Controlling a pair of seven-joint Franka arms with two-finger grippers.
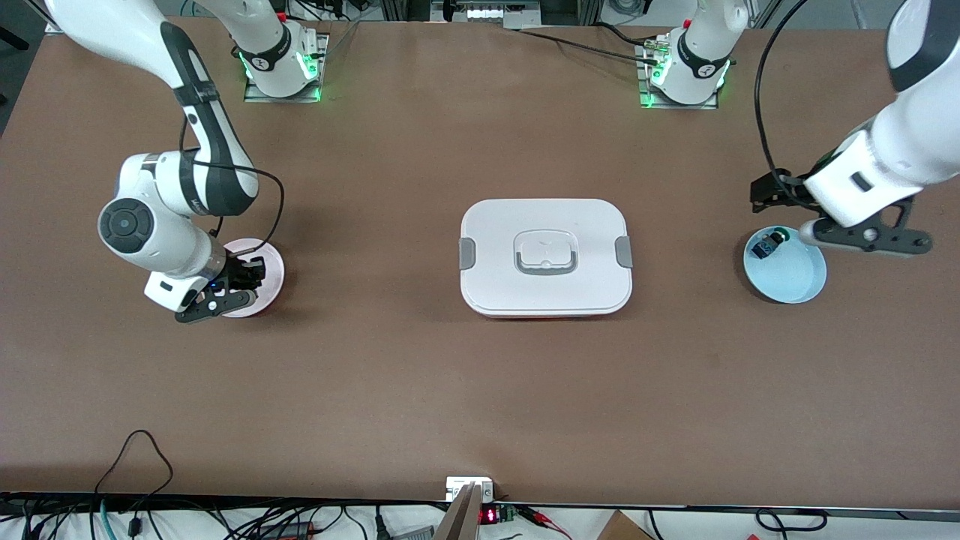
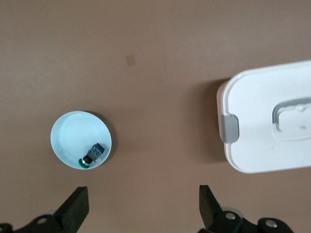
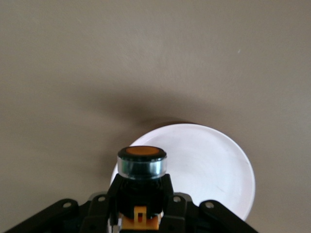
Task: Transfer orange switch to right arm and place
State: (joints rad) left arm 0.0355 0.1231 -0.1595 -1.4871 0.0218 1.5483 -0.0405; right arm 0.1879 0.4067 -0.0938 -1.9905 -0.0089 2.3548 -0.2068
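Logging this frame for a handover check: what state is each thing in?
orange switch: held over the pink plate
right gripper: shut on the switch
left gripper: open, empty, over the blue plate
green-capped part: lying in blue plate
white box: lid on

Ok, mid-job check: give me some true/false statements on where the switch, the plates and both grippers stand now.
1. The right gripper holds the orange switch. True.
2. It is over the blue plate. False: it is over the pink plate.
3. The left gripper is open and holds nothing. True.
4. The blue plate is bare. False: a green-capped part lies in it.
5. The white box has its lid off. False: the lid is on.
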